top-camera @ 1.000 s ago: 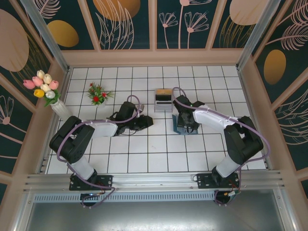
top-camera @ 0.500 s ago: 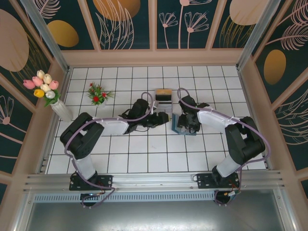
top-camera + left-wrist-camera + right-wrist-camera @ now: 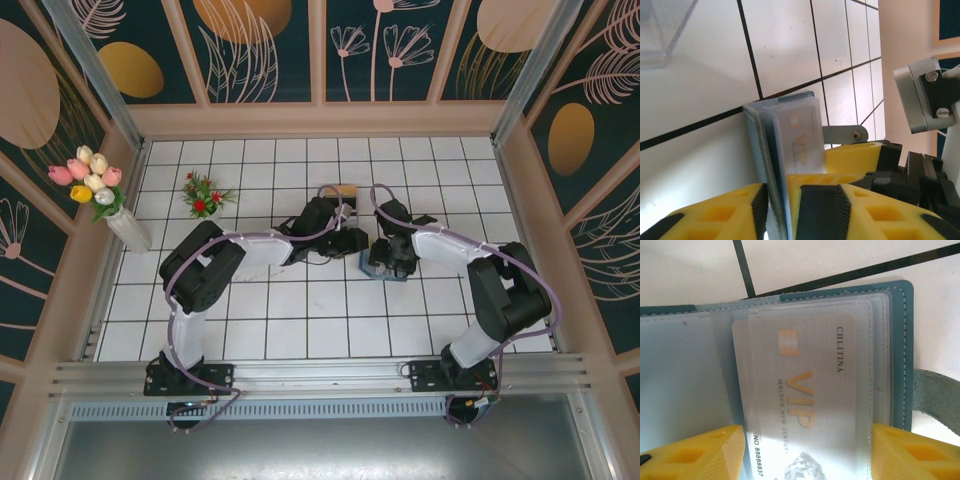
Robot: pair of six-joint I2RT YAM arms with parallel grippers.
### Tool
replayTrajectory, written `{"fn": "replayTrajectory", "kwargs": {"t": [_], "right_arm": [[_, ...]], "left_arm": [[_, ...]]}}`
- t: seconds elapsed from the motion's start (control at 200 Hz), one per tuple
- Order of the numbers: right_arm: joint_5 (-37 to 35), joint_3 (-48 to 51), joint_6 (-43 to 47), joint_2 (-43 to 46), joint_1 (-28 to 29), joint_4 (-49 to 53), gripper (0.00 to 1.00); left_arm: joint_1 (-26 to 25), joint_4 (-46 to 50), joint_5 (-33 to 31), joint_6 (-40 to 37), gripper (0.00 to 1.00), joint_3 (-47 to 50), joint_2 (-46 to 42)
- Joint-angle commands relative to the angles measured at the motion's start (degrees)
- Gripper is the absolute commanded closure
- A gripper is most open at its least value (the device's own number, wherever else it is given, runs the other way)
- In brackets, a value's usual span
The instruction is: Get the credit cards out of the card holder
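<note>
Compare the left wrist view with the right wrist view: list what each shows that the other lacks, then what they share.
Left wrist: the card holder edge-on, its leaves beyond the fingers of the left gripper; a clear plastic corner; a grey metal block with screws. Right wrist: the VIP card face-on, print readable, the right gripper with a fingertip at either side. Both: card holder, VIP card, white tiles, dark grout.

A credit card (image 3: 805, 405) sits in the card holder (image 3: 901, 350) (on the table (image 3: 300, 320)), stand (image 3: 346, 190) just behind it
</note>
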State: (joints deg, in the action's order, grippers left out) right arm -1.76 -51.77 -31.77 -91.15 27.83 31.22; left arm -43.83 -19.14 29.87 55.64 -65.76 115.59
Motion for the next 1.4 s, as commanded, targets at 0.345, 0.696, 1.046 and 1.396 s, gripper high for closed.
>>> {"fn": "replayTrajectory", "kwargs": {"t": [0.345,0.696,1.046,1.396], "right_arm": [[0.6,1.0,0.8,4.3,-1.0,-0.3,0.35],[15.1,0.3,1.8,9.4,-2.0,-6.7,0.36],[27.3,-2.6,-2.8,1.8,2.5,-20.0,0.51],[29.5,-5.8,-6.9,-7.1,7.7,-25.7,0.84]], "left_arm": [[-0.3,7.3,-6.4,-3.7,0.94,0.4,-1.6],[2.6,8.0,-10.4,-6.6,0.97,14.9,-16.5],[7.7,10.3,-11.2,-10.8,0.88,24.2,-24.0],[7.9,21.1,-18.2,-14.0,0.71,19.7,-25.6]]}}
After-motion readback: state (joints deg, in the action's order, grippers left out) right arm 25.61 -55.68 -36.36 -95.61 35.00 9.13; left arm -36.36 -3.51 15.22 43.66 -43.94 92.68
